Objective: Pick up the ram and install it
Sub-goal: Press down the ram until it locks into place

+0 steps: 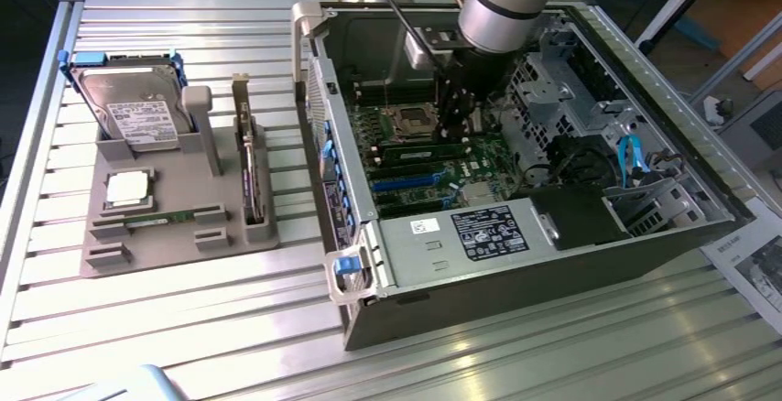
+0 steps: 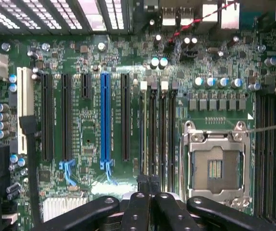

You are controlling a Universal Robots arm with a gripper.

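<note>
One arm works here, and its gripper hangs inside the open computer case, low over the motherboard. Its fingers are pressed together with nothing visible between them. In the wrist view the gripper sits at the near end of the row of narrow memory slots, just beside the empty processor socket.

The ram appears to be the thin green strip standing on edge in a memory slot by the gripper. It is inside the case, close to the gripper. It sits near the empty processor socket. Its long axis runs roughly across the exterior view, much as the slots under the gripper do. I judge the pick already made.
</note>
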